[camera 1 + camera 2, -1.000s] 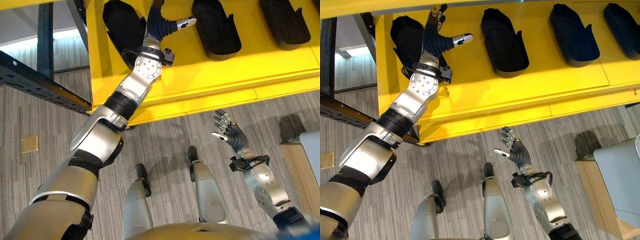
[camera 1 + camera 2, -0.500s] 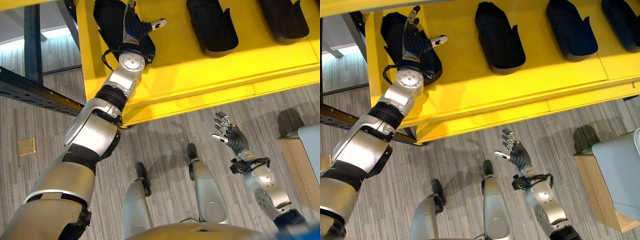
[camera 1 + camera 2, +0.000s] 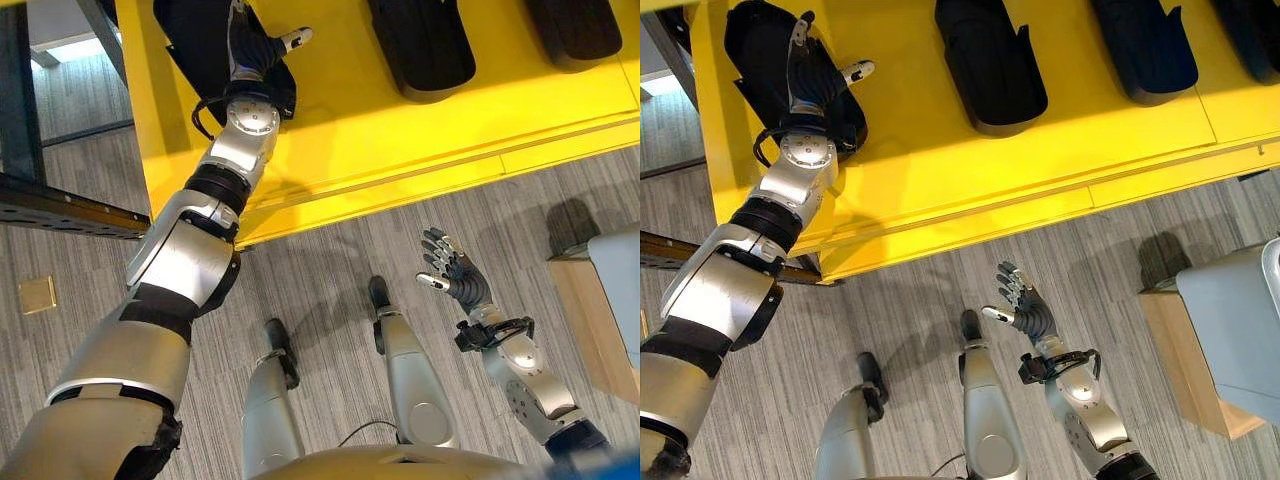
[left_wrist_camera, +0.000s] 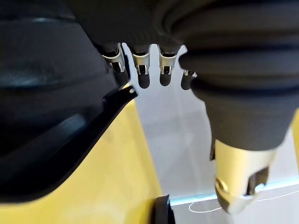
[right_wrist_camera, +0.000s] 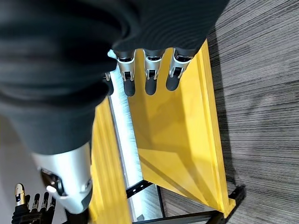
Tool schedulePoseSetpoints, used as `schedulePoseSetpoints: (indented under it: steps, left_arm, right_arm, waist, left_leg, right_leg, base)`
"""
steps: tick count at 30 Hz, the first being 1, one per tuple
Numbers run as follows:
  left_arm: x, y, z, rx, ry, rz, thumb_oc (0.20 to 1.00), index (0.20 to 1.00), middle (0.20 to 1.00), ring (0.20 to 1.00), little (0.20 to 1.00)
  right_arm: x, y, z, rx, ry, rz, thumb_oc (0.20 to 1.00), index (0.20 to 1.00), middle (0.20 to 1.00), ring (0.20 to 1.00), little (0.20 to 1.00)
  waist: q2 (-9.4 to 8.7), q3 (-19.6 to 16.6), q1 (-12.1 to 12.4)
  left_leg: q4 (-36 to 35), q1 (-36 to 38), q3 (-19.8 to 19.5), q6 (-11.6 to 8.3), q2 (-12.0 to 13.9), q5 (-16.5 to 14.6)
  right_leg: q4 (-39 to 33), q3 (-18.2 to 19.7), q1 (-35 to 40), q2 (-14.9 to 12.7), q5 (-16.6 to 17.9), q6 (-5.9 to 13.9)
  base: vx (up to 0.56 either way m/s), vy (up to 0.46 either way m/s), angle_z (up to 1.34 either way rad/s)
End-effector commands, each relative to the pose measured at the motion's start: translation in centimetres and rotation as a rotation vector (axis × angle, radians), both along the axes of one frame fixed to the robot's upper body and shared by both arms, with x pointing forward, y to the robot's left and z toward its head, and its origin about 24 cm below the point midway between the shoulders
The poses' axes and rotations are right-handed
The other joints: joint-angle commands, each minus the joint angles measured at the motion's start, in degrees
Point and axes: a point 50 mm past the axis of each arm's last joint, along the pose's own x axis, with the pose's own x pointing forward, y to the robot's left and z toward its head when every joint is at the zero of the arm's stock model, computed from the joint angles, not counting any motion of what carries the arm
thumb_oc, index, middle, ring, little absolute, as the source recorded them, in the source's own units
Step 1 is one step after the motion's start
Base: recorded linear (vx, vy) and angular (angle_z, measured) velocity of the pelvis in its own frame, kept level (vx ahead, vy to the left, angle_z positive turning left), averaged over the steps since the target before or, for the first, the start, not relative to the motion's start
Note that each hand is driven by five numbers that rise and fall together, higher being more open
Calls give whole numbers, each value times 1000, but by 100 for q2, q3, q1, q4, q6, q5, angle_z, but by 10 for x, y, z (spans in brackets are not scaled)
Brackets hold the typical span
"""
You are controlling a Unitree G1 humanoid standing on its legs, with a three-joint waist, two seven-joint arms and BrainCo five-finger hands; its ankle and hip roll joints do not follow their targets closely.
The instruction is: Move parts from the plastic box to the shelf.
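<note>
Over the last second the left hand has slid toward ten o'clock across the yellow shelf, from the bare yellow beside the leftmost black part to a spot over that part's right half. The view itself has also drifted, so some of that shift is the camera's. My read is that this part is set down on the shelf and the hand has just come down open, reaching for it.

The left arm reaches up from seven o'clock, nearly straight. Its fingers lie extended over the part with the thumb out toward two o'clock, relaxed and curled round nothing. In the left wrist view the dark fingertips sit just past the part's black rim.

The right hand hangs low at five o'clock over the floor, spread and empty. Three more black parts line the shelf toward three o'clock.
</note>
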Motion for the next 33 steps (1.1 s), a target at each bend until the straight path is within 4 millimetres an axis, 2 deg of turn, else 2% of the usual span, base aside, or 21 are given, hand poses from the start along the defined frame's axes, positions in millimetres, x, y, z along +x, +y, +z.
schedulePoseSetpoints:
  steps: [1,5,7,14,22,23,25,26,33]
  left_arm:
    - [-5,14,46,-124,-120,30,1000,1000,1000,1000,1000]
    - [-4,25,37,-144,-83,63,1000,1000,1000,1000,1000]
    - [-2,36,24,-173,-34,101,1000,1000,1000,1000,1000]
    - [1,47,-7,-197,73,160,1000,1000,1000,1000,1000]
    - [3,28,-23,-110,100,131,1000,1000,1000,1000,1000]
    - [3,21,-33,-77,111,112,1000,1000,1000,1000,1000]
    - [3,18,-37,-78,119,103,1000,1000,1000,1000,1000]
    - [3,15,-46,-65,140,94,1000,1000,1000,1000,1000]
    - [2,12,-66,-45,194,88,1000,1000,1000,1000,1000]
  right_arm:
    - [2,-11,17,21,-82,-24,1000,1000,1000,1000,1000]
    - [1,-11,18,32,-86,-31,1000,1000,1000,1000,1000]
    - [0,-11,17,40,-85,-45,1000,1000,1000,1000,1000]
    - [-5,-13,13,32,-67,-41,1000,1000,1000,1000,1000]
    - [-7,-16,13,13,-71,-41,1000,1000,1000,1000,1000]
    - [-7,-16,14,11,-80,-43,1000,1000,1000,1000,1000]
    - [-6,-16,15,13,-82,-44,1000,1000,1000,1000,1000]
    - [-6,-16,16,13,-87,-45,1000,1000,1000,1000,1000]
    - [-4,-16,16,18,-90,-45,1000,1000,1000,1000,1000]
  waist:
    - [83,114,-40]
    - [51,192,-54]
    - [27,263,-69]
    - [-10,285,-36]
    - [9,273,19]
    - [10,288,38]
    - [10,292,42]
    - [5,309,51]
    - [-17,351,54]
  left_leg:
    - [222,-266,-400,-184,381,59]
    - [310,-361,-392,-175,384,24]
    - [388,-454,-398,-166,392,-11]
    - [523,-641,-424,-163,394,-67]
    - [480,-630,-441,-160,375,-63]
    - [476,-627,-441,-153,363,-61]
    - [476,-628,-441,-151,359,-58]
    - [467,-632,-442,-151,350,-49]
    - [464,-624,-418,-146,343,-44]
  right_leg:
    - [167,-55,474,-254,-293,174]
    - [234,-27,371,-232,-306,159]
    - [305,-1,277,-206,-326,147]
    - [440,-11,86,-165,-368,114]
    - [435,-14,78,-149,-368,98]
    - [431,-24,77,-151,-360,93]
    - [434,-28,80,-153,-358,90]
    - [427,-27,85,-151,-350,88]
    - [426,-26,81,-161,-330,86]
  base:
    - [23,-1,-7]
    - [8,-3,-2]
    - [9,-5,-2]
    - [4,-8,-4]
    - [-6,0,1]
    - [-21,-1,5]
    - [0,0,0]
    - [0,0,0]
    - [0,0,0]
